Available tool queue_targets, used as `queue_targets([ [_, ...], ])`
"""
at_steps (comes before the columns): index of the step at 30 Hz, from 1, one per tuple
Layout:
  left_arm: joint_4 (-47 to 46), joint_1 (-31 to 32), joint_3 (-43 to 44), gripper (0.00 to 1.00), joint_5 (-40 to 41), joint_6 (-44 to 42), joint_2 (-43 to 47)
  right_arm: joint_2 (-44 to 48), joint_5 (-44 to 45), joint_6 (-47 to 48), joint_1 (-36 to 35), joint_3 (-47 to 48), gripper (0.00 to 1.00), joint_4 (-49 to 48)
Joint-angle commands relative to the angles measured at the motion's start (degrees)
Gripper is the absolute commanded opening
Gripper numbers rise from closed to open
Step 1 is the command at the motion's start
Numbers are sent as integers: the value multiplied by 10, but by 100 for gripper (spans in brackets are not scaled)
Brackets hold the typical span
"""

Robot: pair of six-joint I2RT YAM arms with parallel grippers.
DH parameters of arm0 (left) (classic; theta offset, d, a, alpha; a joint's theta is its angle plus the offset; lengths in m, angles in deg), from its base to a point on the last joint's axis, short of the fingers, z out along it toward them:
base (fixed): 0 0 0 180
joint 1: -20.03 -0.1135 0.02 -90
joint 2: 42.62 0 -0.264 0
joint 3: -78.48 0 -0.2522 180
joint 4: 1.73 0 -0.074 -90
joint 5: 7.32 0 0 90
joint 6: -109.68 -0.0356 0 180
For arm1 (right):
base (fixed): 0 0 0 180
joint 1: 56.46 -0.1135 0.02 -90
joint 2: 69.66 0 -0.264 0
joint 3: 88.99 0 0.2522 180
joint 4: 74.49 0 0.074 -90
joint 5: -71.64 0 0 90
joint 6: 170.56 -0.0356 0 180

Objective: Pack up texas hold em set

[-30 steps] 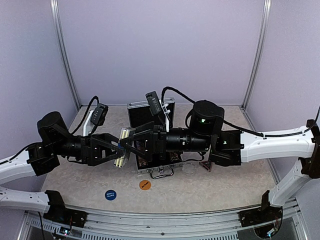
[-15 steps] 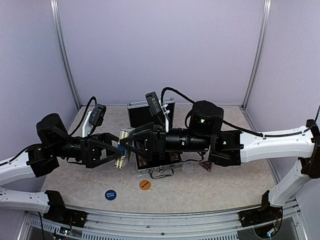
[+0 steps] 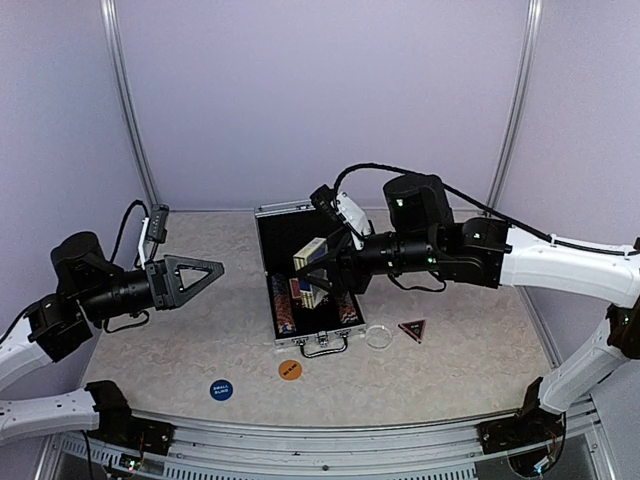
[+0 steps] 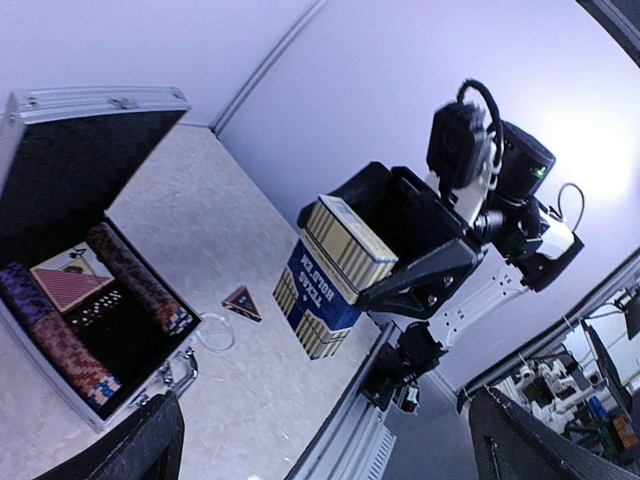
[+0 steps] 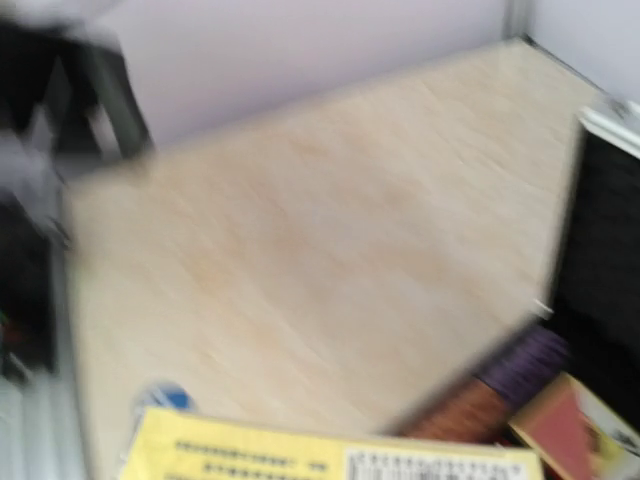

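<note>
The silver briefcase (image 3: 263, 300) lies open mid-table, its black-lined lid (image 3: 283, 232) up, with rows of striped chips (image 3: 283, 316) and a red-backed card deck (image 4: 72, 283) inside. My right gripper (image 3: 320, 272) is shut on a blue and yellow striped card deck box (image 3: 311, 266) and holds it in the air above the case. The box also shows in the left wrist view (image 4: 335, 275) and, blurred, in the right wrist view (image 5: 330, 455). My left gripper (image 3: 196, 273) is open and empty, well left of the case. Its fingers (image 4: 140, 450) frame the left wrist view.
A blue disc (image 3: 221, 389) and an orange disc (image 3: 289, 369) lie in front of the case. A clear disc (image 3: 378, 336) and a dark triangle (image 3: 411, 329) lie to its right. The case's metal handle (image 3: 322, 346) faces the table's near edge.
Both grippers were together at the deck box left of the case. The left gripper has let go and drawn back left. The right gripper has carried the box right, over the case.
</note>
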Motion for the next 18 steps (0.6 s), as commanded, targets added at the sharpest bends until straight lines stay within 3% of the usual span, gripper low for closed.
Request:
queue_targets([
  [1,34,-46,-21,99,14,17,32,-15,39,176,5,32,59,101],
  [9,27,-57,-57,99,1,38,59,-102,64,316,24,67,59,93],
  [18,6,-57,-117,99,-16,77,120,-229,107,395,34,140,61,109],
])
